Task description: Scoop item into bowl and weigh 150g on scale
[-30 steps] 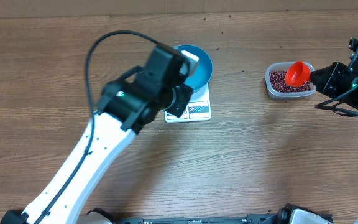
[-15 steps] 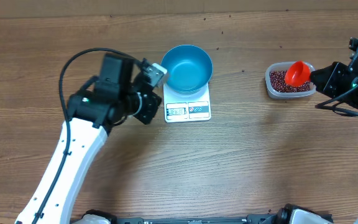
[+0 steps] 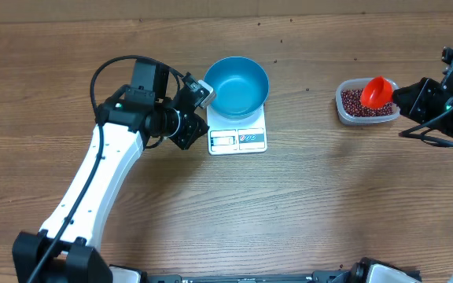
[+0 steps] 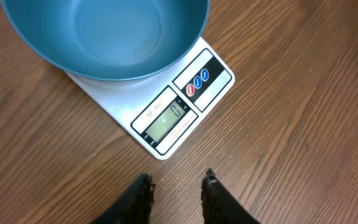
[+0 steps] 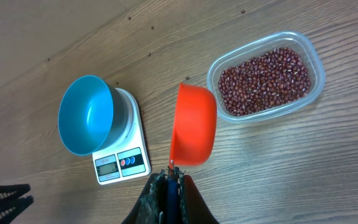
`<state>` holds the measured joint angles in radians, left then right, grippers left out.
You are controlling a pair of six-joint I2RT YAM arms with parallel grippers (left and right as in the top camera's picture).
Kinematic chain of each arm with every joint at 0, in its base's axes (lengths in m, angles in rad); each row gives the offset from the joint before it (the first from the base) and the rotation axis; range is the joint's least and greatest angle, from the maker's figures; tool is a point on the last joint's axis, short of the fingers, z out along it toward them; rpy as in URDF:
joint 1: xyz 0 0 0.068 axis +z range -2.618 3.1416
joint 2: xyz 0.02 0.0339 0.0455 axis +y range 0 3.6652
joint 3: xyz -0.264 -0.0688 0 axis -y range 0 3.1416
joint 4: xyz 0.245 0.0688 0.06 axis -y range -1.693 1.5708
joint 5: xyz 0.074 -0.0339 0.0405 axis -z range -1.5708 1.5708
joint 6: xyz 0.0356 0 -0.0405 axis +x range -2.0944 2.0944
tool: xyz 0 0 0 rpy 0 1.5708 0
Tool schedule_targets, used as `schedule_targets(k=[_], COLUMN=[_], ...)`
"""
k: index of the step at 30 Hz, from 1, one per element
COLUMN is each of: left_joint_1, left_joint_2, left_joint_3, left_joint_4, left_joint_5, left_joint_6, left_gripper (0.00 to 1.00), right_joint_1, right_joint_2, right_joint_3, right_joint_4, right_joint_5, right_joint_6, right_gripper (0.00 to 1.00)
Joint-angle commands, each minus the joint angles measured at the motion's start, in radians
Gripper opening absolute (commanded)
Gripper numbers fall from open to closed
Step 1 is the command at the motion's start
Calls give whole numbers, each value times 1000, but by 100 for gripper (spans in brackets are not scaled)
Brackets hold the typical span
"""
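The left gripper is hovering part-open and empty, just short of the scale carrying the bowl for weighing. The right gripper is clamping a scoop beside the beans.

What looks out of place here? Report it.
Small dark specks dot the wooden table near the round blue bowl and the clear plastic tub of red-brown beans: possibly stray beans, too small to tell. Nothing else stands out.

Overhead looks straight down; left wrist sits close, scale and bowl ahead of left gripper; right wrist shares both from farther.
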<state>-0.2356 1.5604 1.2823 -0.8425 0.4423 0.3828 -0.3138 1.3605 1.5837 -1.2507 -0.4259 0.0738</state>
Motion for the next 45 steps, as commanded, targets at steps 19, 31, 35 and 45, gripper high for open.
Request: schedule_targets(k=[19, 31, 35, 45], left_joint_1=[1, -51, -138, -195], left_joint_2=[-18, -237, -247, -210], left_joint_3=[0, -4, -4, -5], left_joint_4=[0, 16, 18, -3], left_joint_5=[159, -150, -341, -301], left_joint_6=[165, 11, -114, -75], left_gripper=[99, 100, 100, 99], right_joint_1=[-3, -3, -3, -3], right_joint_2=[0, 0, 0, 0], right_joint_3=[20, 20, 20, 20], right_joint_4=[3, -1, -1, -1], right_joint_5=[7, 7, 7, 7], right_joint_6=[-8, -8, -8, -8], right_gripper=[4, 4, 4, 4])
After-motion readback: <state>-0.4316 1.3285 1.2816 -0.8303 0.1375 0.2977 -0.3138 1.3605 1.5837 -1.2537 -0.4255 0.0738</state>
